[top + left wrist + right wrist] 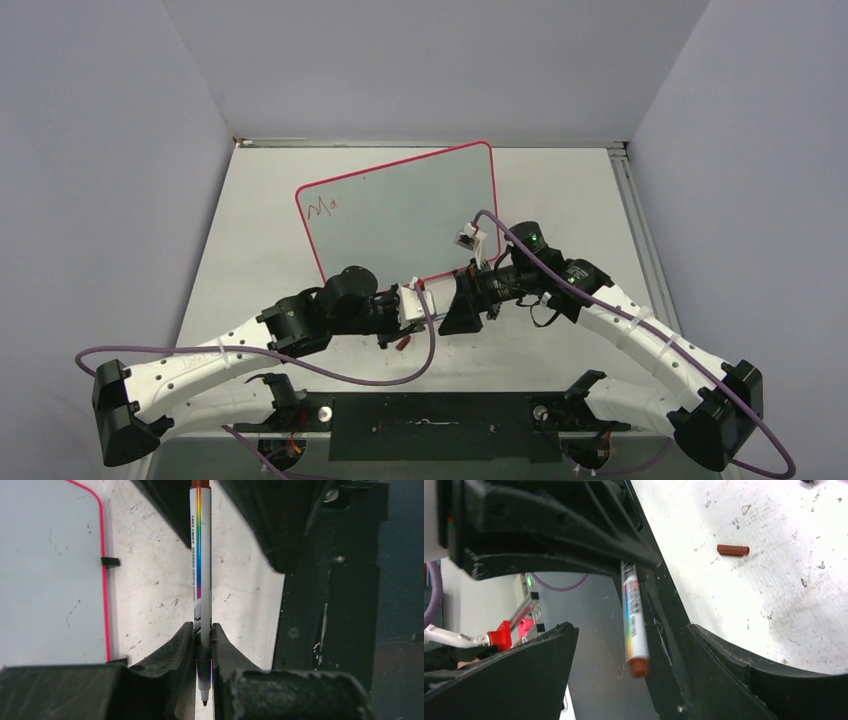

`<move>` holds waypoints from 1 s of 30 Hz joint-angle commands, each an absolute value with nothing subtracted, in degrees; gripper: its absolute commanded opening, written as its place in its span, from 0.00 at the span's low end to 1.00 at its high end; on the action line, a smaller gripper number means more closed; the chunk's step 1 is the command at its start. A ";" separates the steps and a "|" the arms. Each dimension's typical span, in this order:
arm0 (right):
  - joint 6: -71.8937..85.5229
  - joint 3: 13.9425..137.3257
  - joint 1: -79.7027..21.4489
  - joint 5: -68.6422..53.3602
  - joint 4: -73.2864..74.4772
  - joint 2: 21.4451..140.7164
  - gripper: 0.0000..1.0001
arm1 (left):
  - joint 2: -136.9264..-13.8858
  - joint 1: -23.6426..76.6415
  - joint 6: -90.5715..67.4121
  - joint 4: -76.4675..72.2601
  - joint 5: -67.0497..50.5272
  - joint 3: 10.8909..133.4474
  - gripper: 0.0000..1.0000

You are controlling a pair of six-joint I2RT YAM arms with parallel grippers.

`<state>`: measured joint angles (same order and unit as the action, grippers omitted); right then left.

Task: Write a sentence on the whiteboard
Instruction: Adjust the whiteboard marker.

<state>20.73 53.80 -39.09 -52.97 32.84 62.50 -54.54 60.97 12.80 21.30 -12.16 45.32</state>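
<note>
Lying flat and skewed on the tabletop [250, 270], toward the middle of its far edge, the whiteboard [400, 215] carries only the start of the sentence [323, 208]: a red-brown "Ma" near the board's far-left corner. The left arm [230, 360] and right arm [620, 320] meet just off the board's near rim.

In the left wrist view, the left end effector [202, 645] is clenched on a whiteboard marker [202, 555], gripping the barrel just behind the bared nib. The board's pink rim and two black feet [110, 561] show alongside.

In the right wrist view, the right end effector [631, 645] is released, its fingers spread wide on either side of the marker's brown back end. A brown cap [732, 550] lies apart on the tabletop.

The board looks light, stiff and smooth, so it would probably slide under pen pressure; pinning it by the near rim seems wise. The glossy barrel may twist unless it is gripped squarely.
</note>
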 commanded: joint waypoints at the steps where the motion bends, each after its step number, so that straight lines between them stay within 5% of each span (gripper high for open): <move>1: 30.41 50.30 -39.32 -52.47 16.56 60.43 0.80 | -53.59 60.48 11.34 17.67 -19.07 45.65 0.00; 5: 31.96 49.27 -39.51 -53.21 14.44 61.53 0.77 | -54.15 60.47 11.41 18.21 -20.33 46.10 0.00; 12: 33.97 48.49 -42.33 -53.52 13.29 62.86 0.57 | -54.89 59.97 11.43 18.91 -19.93 46.54 0.00; 22: 35.73 47.22 -45.10 -51.91 11.84 62.79 0.51 | -55.48 59.41 11.16 19.14 -20.08 46.76 0.00; 30: 36.73 46.23 -45.73 -51.33 10.15 62.72 0.24 | -55.91 59.33 11.03 19.26 -20.12 46.84 0.00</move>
